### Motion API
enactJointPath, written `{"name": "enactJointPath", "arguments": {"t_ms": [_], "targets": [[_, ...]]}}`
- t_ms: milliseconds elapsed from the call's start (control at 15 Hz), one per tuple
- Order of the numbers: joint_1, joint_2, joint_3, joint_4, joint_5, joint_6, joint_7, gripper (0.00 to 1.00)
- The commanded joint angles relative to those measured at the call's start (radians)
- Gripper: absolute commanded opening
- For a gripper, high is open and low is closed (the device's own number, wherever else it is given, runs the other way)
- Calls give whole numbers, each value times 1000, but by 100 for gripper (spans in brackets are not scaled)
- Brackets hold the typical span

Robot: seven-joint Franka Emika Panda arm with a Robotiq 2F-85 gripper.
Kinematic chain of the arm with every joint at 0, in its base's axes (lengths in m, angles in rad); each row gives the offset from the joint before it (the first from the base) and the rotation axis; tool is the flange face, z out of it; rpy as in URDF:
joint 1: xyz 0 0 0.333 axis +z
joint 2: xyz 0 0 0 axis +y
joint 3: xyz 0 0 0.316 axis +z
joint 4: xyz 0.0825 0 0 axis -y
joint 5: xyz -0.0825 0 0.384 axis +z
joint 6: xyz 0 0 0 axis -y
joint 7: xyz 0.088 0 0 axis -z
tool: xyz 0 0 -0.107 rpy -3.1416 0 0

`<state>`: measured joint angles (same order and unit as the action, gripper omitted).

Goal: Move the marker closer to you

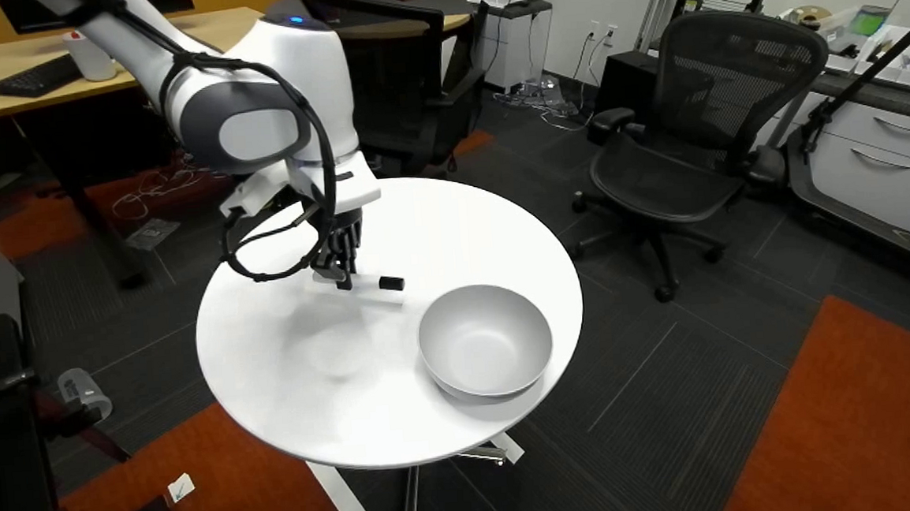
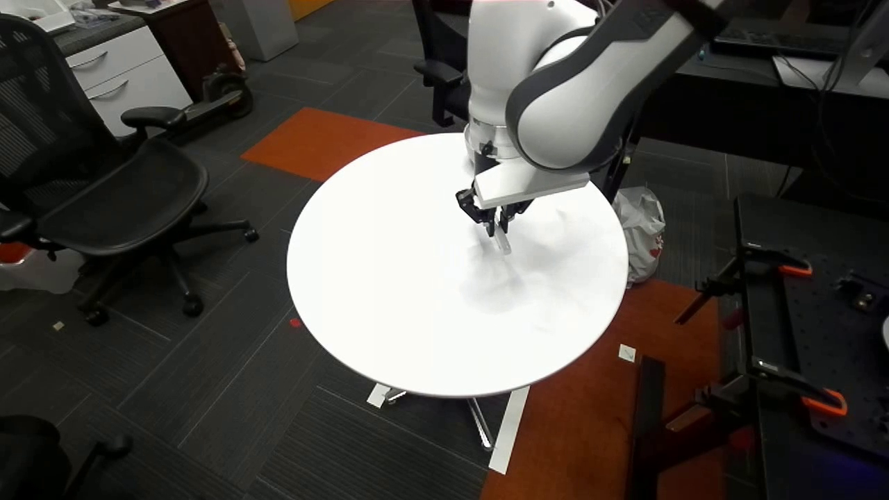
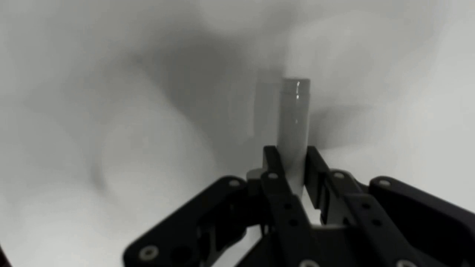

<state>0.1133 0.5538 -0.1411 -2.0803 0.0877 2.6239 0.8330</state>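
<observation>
Marker (image 3: 294,128) is clamped in the jaws and looks just off the desk (image 1: 386,350); I'd carry it low and level, touch down before letting go.

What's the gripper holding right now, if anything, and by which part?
The gripper holds the marker by its pale barrel, clear of the black cap.

The smooth white plastic-looking arm (image 1: 321,66) has a dark grey joint ring (image 1: 198,130) around a paler oval cap (image 1: 260,135). A small blue light (image 1: 296,19) glows near one end. A thick black cable (image 1: 328,168) loops outside. The black, angular, jointed hand (image 3: 293,163) bears round grey screw heads (image 3: 149,253).
</observation>
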Motion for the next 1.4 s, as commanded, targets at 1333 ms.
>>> {"name": "enactJointPath", "arguments": {"t_ms": [1333], "targets": [[-65,-300,137,-334,15,-44,-622,5]]}}
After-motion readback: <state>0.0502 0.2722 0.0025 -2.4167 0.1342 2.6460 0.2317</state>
